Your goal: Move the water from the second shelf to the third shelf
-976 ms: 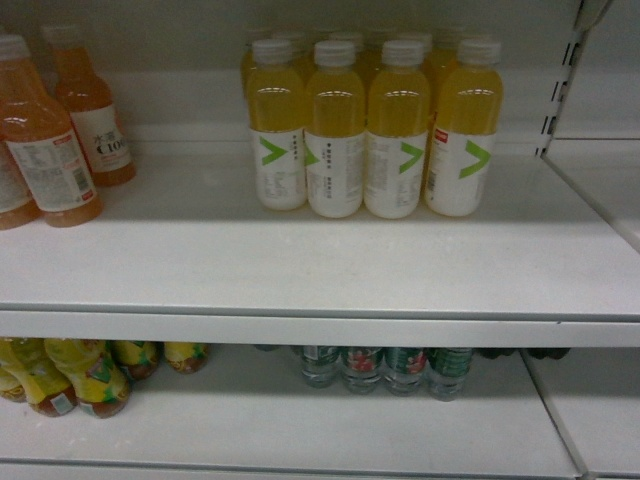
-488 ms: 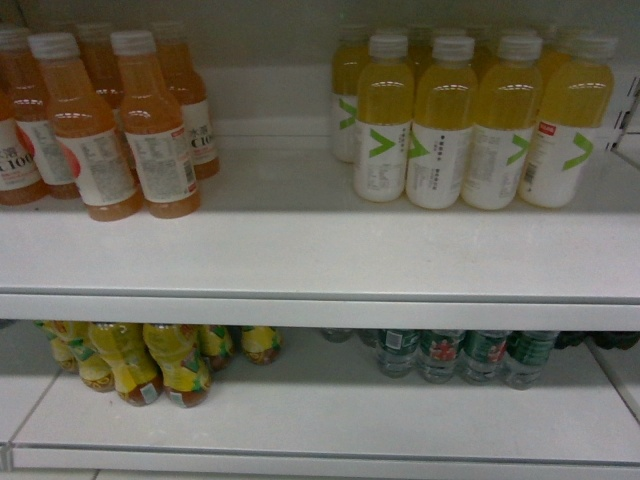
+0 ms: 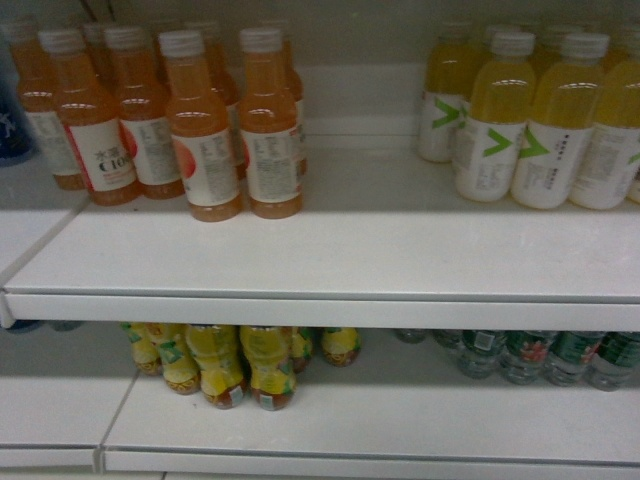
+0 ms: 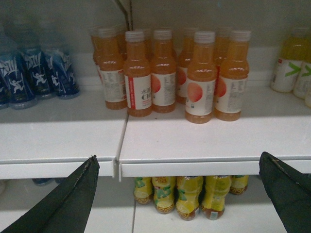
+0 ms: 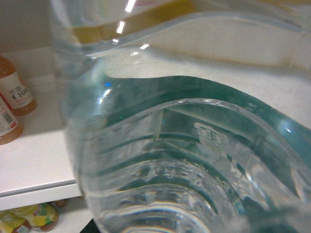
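Two white store shelves (image 3: 330,260) stocked with bottled drinks.
Clear ribbed green-labelled water bottle (image 5: 184,160) fills the right wrist view, fingers unseen, grip indeterminable; left fingers (image 4: 73,199) spread wide.

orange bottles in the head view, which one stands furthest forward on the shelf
The orange bottle second from the right: its base sits lowest in view, just ahead of its right-hand neighbour.

White shelf (image 3: 330,255): orange bottles (image 3: 205,125), yellow bottles (image 3: 540,115).

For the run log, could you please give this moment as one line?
right hand: not visible, water bottle fills its view | left hand: open, empty | upper shelf: open space
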{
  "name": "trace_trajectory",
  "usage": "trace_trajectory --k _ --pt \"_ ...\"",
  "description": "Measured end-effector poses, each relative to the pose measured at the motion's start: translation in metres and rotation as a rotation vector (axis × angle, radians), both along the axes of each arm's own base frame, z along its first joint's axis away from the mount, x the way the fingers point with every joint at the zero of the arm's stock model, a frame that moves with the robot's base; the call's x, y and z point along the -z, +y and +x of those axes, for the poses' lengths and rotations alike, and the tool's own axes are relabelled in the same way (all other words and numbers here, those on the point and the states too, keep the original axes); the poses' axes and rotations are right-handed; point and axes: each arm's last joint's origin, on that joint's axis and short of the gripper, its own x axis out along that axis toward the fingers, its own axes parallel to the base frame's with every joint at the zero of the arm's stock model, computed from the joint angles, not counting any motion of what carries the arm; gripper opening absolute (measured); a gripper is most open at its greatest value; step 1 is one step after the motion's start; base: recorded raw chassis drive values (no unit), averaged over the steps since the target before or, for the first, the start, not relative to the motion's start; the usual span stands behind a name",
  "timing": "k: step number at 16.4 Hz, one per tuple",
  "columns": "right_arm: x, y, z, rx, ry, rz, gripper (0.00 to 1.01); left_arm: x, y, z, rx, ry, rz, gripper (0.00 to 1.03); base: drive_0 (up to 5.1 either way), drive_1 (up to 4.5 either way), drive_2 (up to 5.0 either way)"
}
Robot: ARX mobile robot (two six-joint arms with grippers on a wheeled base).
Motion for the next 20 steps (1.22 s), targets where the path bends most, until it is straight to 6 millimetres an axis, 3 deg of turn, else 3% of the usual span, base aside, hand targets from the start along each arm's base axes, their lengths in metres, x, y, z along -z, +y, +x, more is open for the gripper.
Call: trace_trajectory --k 20 --pt "0.0000 0.0001 0.0000 -0.001 0.000 0.000 0.40 0.0001 0.0000 0.0000 0.000 0.002 0.000 0.98 -5.0 2.46 2.5"
